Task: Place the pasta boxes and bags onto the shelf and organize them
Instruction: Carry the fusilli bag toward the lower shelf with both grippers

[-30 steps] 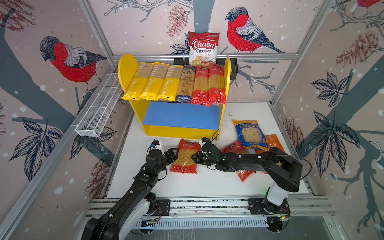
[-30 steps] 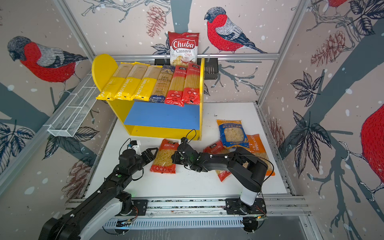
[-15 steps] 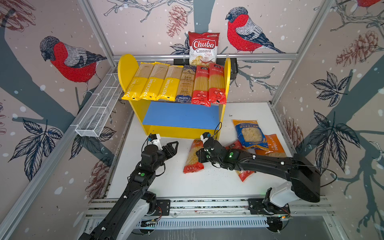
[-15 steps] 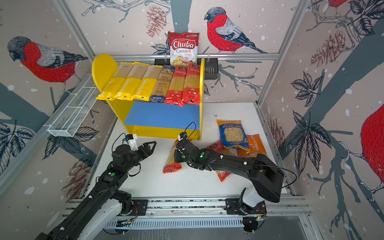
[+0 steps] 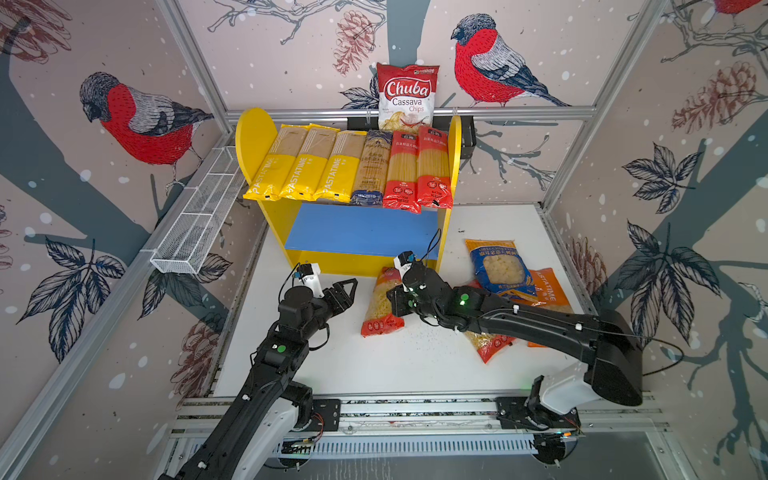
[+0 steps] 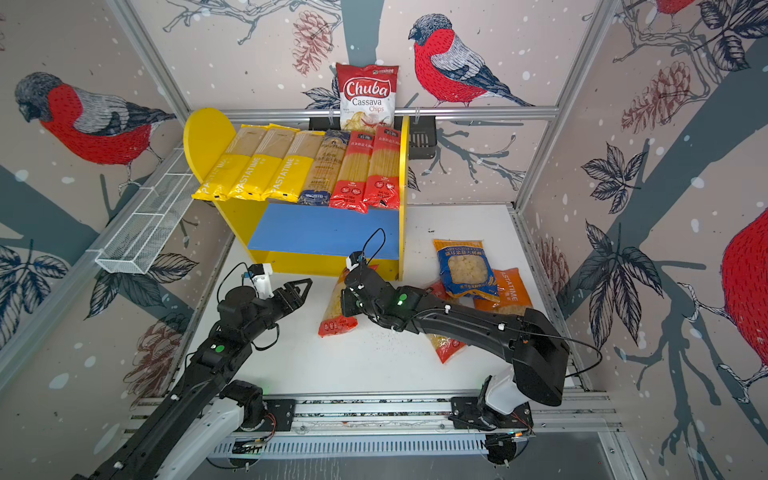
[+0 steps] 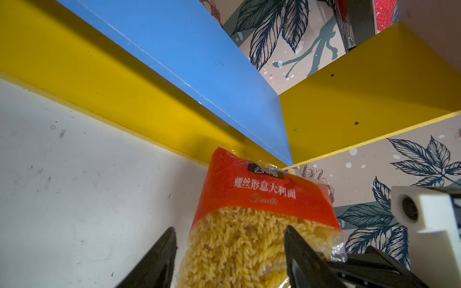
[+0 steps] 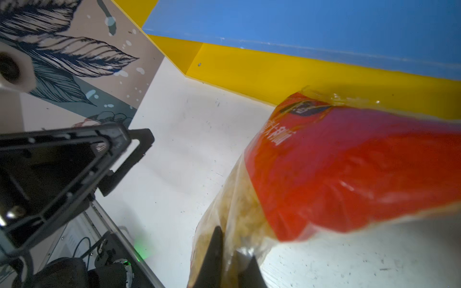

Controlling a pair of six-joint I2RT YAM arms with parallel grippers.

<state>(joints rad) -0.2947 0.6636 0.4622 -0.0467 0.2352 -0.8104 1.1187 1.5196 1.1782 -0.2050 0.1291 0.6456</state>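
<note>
One red fusilli bag (image 5: 380, 305), turned on edge just before the shelf (image 5: 332, 262), points its long axis at the blue lower board (image 5: 361, 230), pinched by the raised, outstretched right gripper (image 5: 394, 300). The left gripper (image 5: 348, 291) gapes empty beside it, apart; a second ago it touched the then-flat bag

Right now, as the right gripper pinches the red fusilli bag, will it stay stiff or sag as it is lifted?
Probably sag: the fusilli bag is thin clear film around loose spirals, pinched by the right gripper at one side only. Its glossy film looks slippery, so it might slide. It looks well filled, so likely rather heavy for such a pinch.
</note>
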